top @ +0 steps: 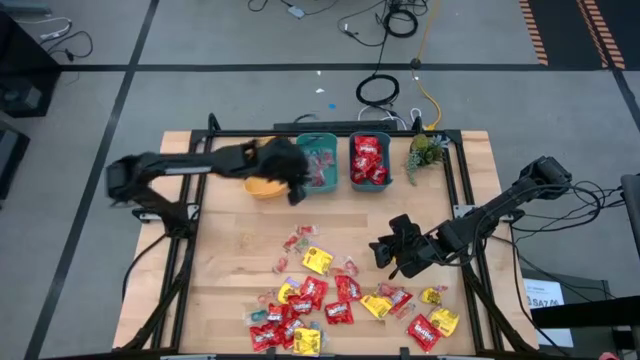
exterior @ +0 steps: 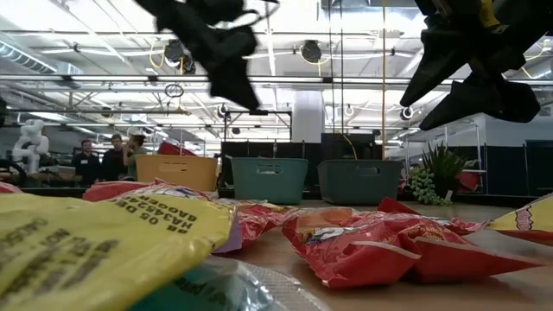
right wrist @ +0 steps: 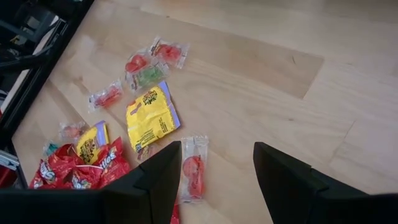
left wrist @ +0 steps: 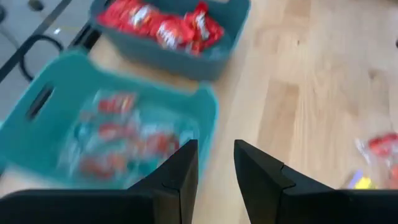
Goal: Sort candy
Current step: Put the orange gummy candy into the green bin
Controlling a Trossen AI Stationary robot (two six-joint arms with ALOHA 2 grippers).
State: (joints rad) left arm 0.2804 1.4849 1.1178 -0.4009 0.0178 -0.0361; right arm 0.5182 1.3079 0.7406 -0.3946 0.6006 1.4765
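Note:
Candy lies loose on the wooden table's near half [top: 330, 300]: red packets, yellow packets and small clear-wrapped pieces. At the far edge, one teal bin [top: 320, 165] holds clear-wrapped pieces [left wrist: 118, 134] and another teal bin [top: 369, 160] holds red packets [left wrist: 165, 25]. My left gripper [top: 297, 190] hangs open above the near rim of the first teal bin [left wrist: 208, 118], with nothing between its fingers [left wrist: 216, 165]. My right gripper [top: 392, 255] hovers open [right wrist: 217, 168] over the table's middle right. Below it a clear-wrapped red sweet [right wrist: 194, 168] lies flat on the wood.
A yellow bin [top: 265, 187] stands left of the teal ones, partly under my left arm. A small green plant [top: 425, 152] sits at the far right corner. Bare wood [top: 240, 240] lies between bins and candy. People [exterior: 104, 157] show far behind the table.

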